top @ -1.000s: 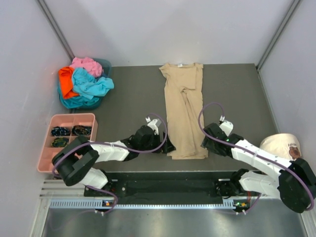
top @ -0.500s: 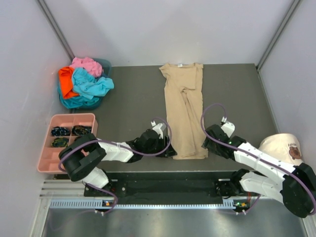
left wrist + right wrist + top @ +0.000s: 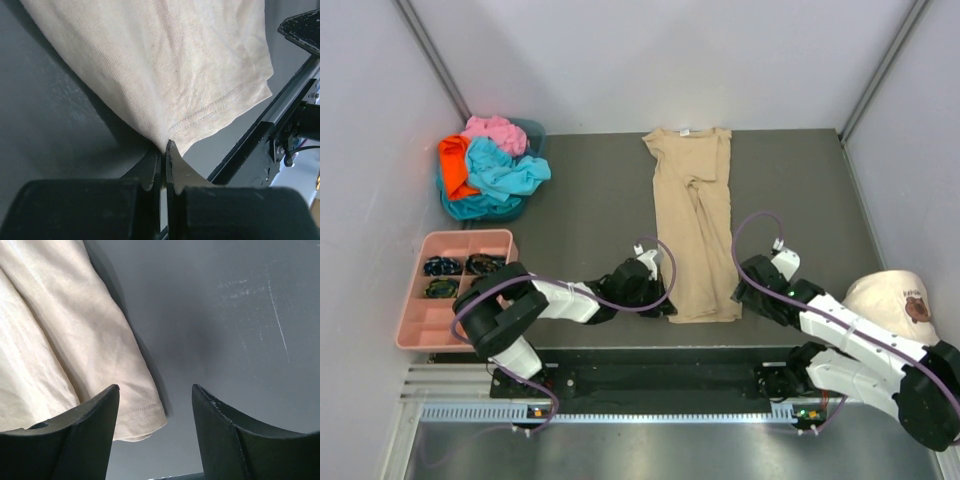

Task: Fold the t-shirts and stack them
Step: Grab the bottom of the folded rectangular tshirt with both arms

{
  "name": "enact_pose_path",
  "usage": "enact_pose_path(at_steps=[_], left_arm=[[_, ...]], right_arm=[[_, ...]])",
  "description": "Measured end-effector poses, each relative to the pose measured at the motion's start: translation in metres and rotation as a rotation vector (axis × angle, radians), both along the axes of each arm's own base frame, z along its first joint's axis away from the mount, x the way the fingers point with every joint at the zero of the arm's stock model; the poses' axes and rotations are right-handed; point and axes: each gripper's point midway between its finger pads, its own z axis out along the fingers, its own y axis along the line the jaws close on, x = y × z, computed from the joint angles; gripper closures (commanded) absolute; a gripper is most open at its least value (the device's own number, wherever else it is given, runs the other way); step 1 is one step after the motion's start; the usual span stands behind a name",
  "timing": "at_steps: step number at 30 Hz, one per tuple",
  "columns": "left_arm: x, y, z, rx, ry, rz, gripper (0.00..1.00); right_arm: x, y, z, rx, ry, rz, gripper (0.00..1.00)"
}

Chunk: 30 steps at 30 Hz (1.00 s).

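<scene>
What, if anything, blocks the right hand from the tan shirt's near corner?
Probably nothing, so yes: the open right hand is right at the tan shirt, its corner between the fingers.

A pink compartment tray (image 3: 418, 322) sits at the near left edge of the grey table (image 3: 585, 195), small dark items (image 3: 485, 264) in three of its compartments. A teal basin (image 3: 472, 209) stands in the far left corner; a cream cap (image 3: 882, 298) with a brown emblem lies at the near right.

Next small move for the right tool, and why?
Probably slide the right tool onto the free hem corner of the tan t-shirt and close. It is open with mostly table in its gap; the left tool is shut on the other corner.
</scene>
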Motion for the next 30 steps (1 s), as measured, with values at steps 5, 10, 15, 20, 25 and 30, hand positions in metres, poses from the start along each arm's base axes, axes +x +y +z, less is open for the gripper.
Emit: enact_pose_path(at_steps=[5,10,15,20,25,30], left_arm=[[-0.003,0.008,0.001,0.043,0.001,-0.002,1.00],[-0.012,0.031,0.001,0.123,0.011,0.009,1.00],[-0.026,0.055,0.000,0.178,0.036,0.020,1.00],[-0.030,0.059,-0.001,0.187,0.045,0.017,1.00],[-0.031,0.056,-0.002,0.181,0.053,0.007,1.00],[-0.031,0.052,-0.001,0.175,0.064,-0.007,1.00]], right_arm=[[0.000,0.000,0.000,0.002,-0.002,0.000,0.39],[-0.001,0.000,-0.002,-0.001,0.004,0.001,0.39],[-0.003,0.002,-0.008,0.006,0.020,0.009,0.38],[-0.008,0.009,-0.015,0.028,0.053,0.030,0.37],[-0.015,0.021,-0.015,0.059,0.058,0.065,0.36],[-0.028,0.036,-0.012,0.112,0.063,0.109,0.36]])
